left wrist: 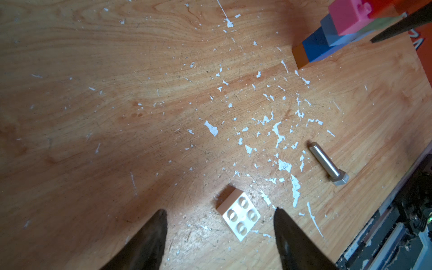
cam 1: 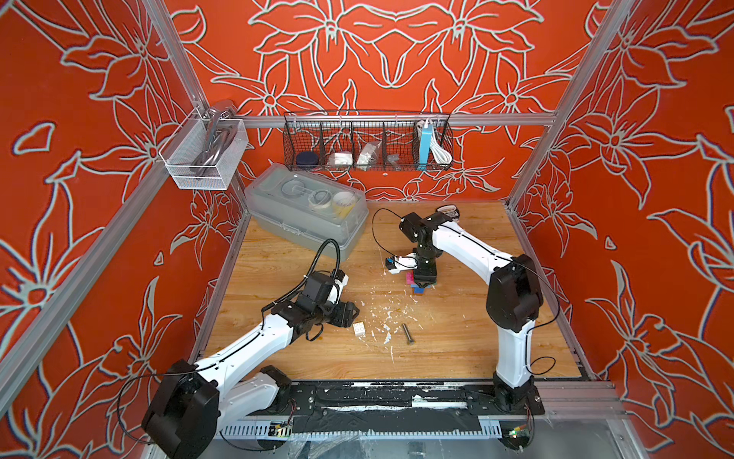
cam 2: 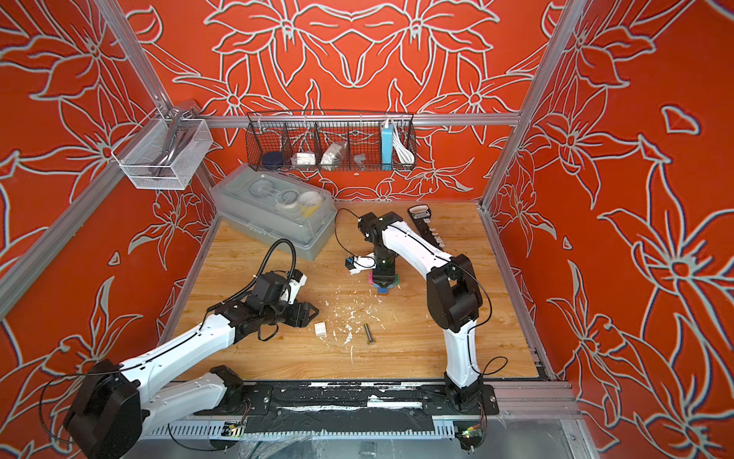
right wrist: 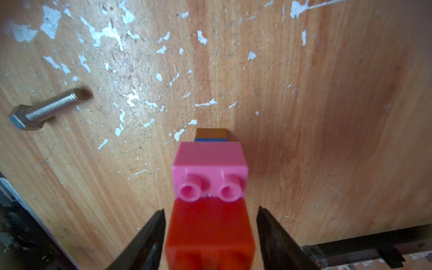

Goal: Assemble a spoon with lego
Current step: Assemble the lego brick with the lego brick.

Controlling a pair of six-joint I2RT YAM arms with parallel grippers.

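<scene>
Start with your containers: on the back rail the black wire basket (cam 1: 302, 135) holds a dark round tin, some white bits, and a light blue box with a white cable at one end. The white mesh basket (cam 1: 198, 175) on the left rail carries shiny metal utensils, and the clear lidded box (cam 1: 278, 226) on the table has tape rolls inside. Now your right arm: elbow high, wrist pointing straight down at mid-table. The right gripper (right wrist: 210, 209) has its jaws parted on either side of the red brick, with a sliver of table showing on both sides. That's the spoon (right wrist: 210, 161) standing upright on the wood, running red, pink, blue and then a brown brick at the bottom. In both top views it peeks out under the wrist (cam 1: 419, 285). Your left arm stretches low from the front left corner. The left gripper (left wrist: 219, 210) stands wide and holds nothing, with the loose white brick (left wrist: 240, 214) lying studs up on the table just off its tips. A grey metal bolt (left wrist: 328, 163) lies near that brick, among white flecks.
</scene>
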